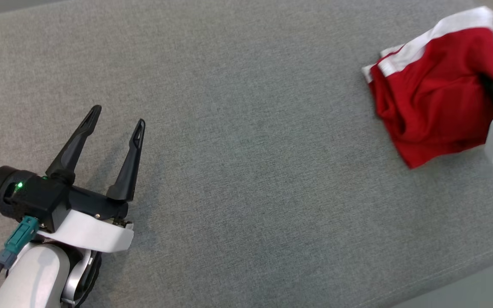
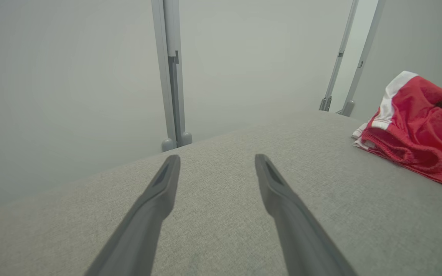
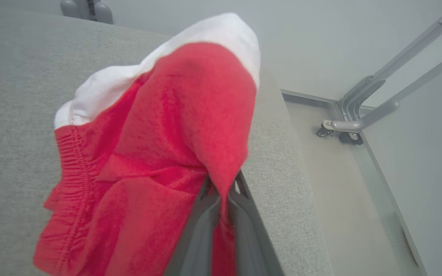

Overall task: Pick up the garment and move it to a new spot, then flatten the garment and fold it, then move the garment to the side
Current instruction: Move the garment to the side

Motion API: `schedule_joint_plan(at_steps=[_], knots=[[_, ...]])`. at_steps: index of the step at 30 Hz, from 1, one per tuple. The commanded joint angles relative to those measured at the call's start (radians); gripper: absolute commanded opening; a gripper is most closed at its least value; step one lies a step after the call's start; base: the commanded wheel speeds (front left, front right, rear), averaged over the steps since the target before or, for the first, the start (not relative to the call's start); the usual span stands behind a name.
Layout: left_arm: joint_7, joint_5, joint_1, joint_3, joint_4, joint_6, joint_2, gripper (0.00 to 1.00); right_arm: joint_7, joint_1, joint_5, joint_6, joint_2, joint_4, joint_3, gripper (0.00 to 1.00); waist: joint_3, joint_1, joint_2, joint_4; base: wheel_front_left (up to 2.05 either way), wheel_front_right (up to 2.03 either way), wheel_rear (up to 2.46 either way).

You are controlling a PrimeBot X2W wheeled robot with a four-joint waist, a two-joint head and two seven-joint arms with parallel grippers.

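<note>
The garment (image 1: 430, 90) is a red cloth with a white band, bunched up at the far right of the grey table (image 1: 246, 141). My right gripper (image 1: 486, 83) is shut on its right side and holds a fold of it raised; in the right wrist view the red cloth (image 3: 159, 153) drapes over the closed fingers (image 3: 202, 218). The left wrist view has the garment (image 2: 416, 130) at its right edge. My left gripper (image 1: 118, 117) stands open over bare table at the lower left, far from the garment, with nothing between its fingers (image 2: 159, 191).
The table's right edge (image 3: 294, 161) runs just beside the garment, with floor and a wheeled metal frame (image 3: 351, 119) beyond it. Metal posts (image 2: 173, 73) stand behind the table's far edge. Bare grey cloth lies between the two grippers.
</note>
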Motion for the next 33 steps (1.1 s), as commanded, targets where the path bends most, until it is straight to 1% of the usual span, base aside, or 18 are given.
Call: schedule_joint_plan(at_steps=[1,5,7,8,9,10,13,18,23,25,28,31,33], knots=[[0.004,0.011,-0.025,-0.005,-0.012,-0.008,0.007,1.00,-0.030,-0.046,0.008,0.000,-0.018,0.057,-0.007,0.00,0.033,0.0000,-0.0001,0.012,0.00,0.00,0.00],[0.005,0.013,-0.043,-0.012,-0.020,-0.014,0.012,1.00,-0.069,-0.109,0.017,0.000,-0.025,0.155,0.008,0.00,0.064,0.0000,-0.0001,0.019,0.00,0.00,0.00],[0.005,0.013,-0.048,-0.012,-0.021,-0.016,0.013,1.00,-0.078,-0.124,0.020,0.000,-0.024,0.177,0.011,0.01,0.070,0.0000,-0.0001,0.019,0.00,0.00,0.00],[0.004,0.013,-0.051,-0.013,-0.021,-0.016,0.013,1.00,-0.091,-0.138,0.010,0.000,-0.028,0.200,0.015,0.35,0.075,0.0000,-0.0001,0.020,0.00,0.00,0.00],[0.004,0.013,-0.054,-0.013,-0.021,-0.017,0.014,1.00,-0.109,-0.151,0.009,0.000,-0.027,0.220,0.012,0.84,0.080,0.0000,-0.0001,0.020,0.00,0.00,0.00],[0.003,0.012,-0.055,-0.013,-0.019,-0.019,0.016,1.00,-0.121,-0.161,0.000,0.000,-0.026,0.244,0.015,1.00,0.083,0.0000,-0.0001,0.021,0.00,0.00,0.00],[0.000,0.010,-0.061,-0.012,-0.013,-0.017,0.019,1.00,-0.152,-0.184,-0.019,0.000,-0.021,0.302,0.018,1.00,0.088,0.0000,-0.0001,0.020,0.00,0.00,0.00],[-0.007,0.003,-0.065,-0.014,-0.001,-0.012,0.015,1.00,-0.201,-0.202,-0.013,0.000,-0.016,0.370,0.002,1.00,0.080,0.0000,-0.0001,0.021,0.00,0.00,0.00],[-0.029,-0.011,-0.045,-0.009,0.027,-0.002,0.002,1.00,-0.317,-0.170,0.008,0.000,0.002,0.375,-0.061,1.00,0.039,0.0000,-0.0001,0.028,0.00,0.00,0.00],[-0.038,-0.021,-0.034,-0.005,0.039,0.001,-0.006,1.00,-0.368,-0.149,0.016,0.000,0.017,0.366,-0.097,1.00,0.016,0.0000,-0.0001,0.035,0.00,0.00,0.00],[-0.054,-0.036,-0.020,0.004,0.058,0.011,-0.018,1.00,-0.413,-0.114,0.001,0.000,0.041,0.334,-0.160,1.00,-0.020,0.0000,-0.0001,0.048,0.00,0.00,0.00],[-0.067,-0.048,-0.007,0.015,0.074,0.023,-0.029,1.00,-0.430,-0.060,-0.032,0.000,0.075,0.265,-0.232,1.00,-0.059,0.0000,-0.0001,0.069,0.00,0.00,0.00],[-0.075,-0.055,0.006,0.023,0.086,0.032,-0.034,1.00,-0.435,-0.016,-0.063,0.000,0.110,0.196,-0.288,1.00,-0.086,0.0000,-0.0001,0.086,0.00,0.00,0.00]])
